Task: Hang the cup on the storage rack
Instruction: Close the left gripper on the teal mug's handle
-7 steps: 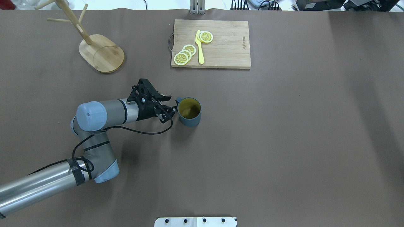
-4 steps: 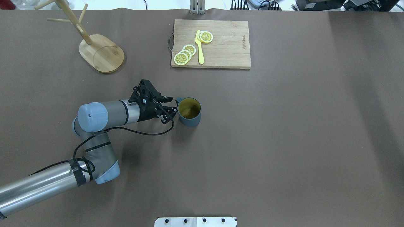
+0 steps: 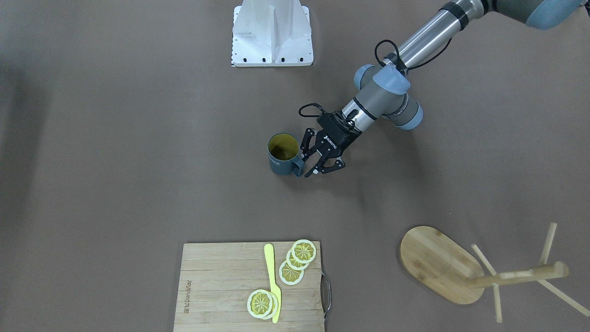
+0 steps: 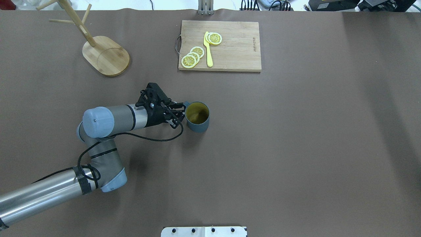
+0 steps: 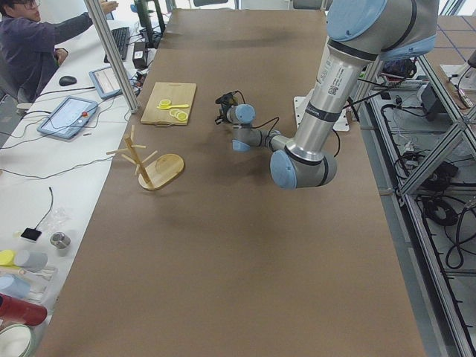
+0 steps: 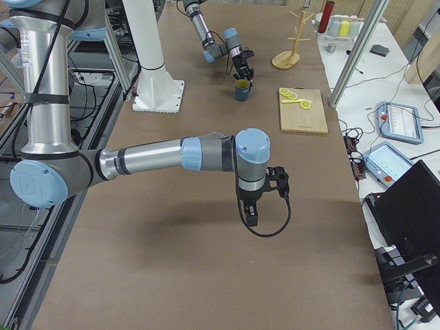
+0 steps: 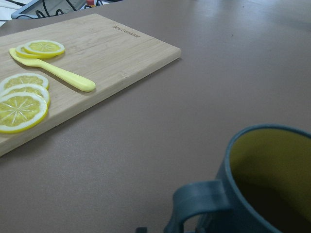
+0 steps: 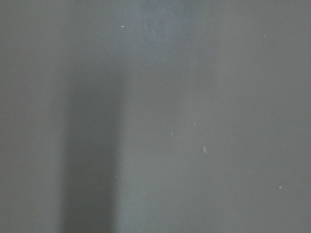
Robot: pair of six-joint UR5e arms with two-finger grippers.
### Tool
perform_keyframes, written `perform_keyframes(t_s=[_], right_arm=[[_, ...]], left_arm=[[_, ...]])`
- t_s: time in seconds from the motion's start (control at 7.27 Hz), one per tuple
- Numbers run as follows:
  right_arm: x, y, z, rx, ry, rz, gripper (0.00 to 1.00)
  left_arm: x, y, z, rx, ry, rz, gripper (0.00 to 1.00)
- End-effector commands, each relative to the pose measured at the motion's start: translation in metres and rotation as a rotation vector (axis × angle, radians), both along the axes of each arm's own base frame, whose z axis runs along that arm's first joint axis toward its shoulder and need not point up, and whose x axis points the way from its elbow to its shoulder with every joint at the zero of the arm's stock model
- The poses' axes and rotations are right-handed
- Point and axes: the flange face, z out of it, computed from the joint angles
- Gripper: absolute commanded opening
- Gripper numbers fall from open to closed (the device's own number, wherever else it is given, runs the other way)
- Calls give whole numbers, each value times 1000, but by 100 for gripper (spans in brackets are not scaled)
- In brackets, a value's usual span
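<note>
Two fingers of the left gripper [image 4: 179, 112] are standing apart, just beside the handle [image 4: 185, 104] of the teal mug [image 4: 197, 118]. The mug is sitting upright, mouth up, near the middle of the brown table [image 4: 296, 148]. The bamboo mug tree [image 4: 106, 56] is standing well apart, at the far left corner. The right gripper [image 6: 251, 213] is hanging above the table, far from the mug; I cannot tell how its jaws are set.
</note>
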Motion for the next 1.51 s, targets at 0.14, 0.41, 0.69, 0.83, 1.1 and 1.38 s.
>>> perform_keyframes(t_s=[0.14, 0.41, 0.69, 0.83, 1.1, 1.38], right_arm=[[1, 0, 1, -1, 0, 1, 100], [1, 0, 1, -1, 0, 2, 100], [0, -1, 0, -1, 0, 1, 100], [0, -1, 0, 1, 0, 1, 100], [0, -2, 0, 1, 0, 1, 100], [0, -2, 0, 2, 2, 0, 100]], left_arm=[[1, -1, -7, 4, 8, -2, 39], [1, -2, -7, 3, 9, -4, 38], [1, -2, -7, 3, 9, -9, 33], [1, -2, -6, 2, 8, -9, 27], [1, -2, -7, -3, 12, -8, 8], [-3, 0, -14, -64, 69, -3, 0]])
